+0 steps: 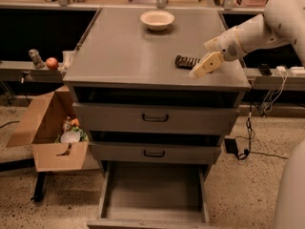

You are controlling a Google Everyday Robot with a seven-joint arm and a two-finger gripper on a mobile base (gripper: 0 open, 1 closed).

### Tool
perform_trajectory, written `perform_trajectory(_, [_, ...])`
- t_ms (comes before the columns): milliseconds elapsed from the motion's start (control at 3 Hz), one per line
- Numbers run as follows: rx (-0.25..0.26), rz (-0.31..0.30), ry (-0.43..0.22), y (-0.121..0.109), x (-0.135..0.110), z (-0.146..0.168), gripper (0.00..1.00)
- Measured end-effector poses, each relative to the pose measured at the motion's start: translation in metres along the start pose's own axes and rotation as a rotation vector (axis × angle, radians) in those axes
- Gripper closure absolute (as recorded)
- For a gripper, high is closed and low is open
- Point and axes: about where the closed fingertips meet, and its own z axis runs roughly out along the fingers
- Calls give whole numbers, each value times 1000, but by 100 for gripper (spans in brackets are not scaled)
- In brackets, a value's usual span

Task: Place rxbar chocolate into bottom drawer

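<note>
In the camera view, I see the rxbar chocolate lying flat on the cabinet top, a little right of the centre of the frame. My gripper hangs just beside its right end, maybe touching it; it is wide open. I judge the bar light, a little bendable, with a slippery wrapper (so I would pinch it across the narrow sides). The bottom drawer stands open at lower centre.

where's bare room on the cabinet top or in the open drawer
The left half of the cabinet top, from the bowl forward to the front edge, is bare. So is the floor of the bottom drawer. The front right is crowded: the gripper is beside the rxbar chocolate.
</note>
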Motion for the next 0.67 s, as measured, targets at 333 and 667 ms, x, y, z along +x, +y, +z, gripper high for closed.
perform_trajectory(333, [44, 34, -51, -15, 10, 7, 0])
perform_trajectory(667, [104, 59, -90, -29, 16, 10, 0])
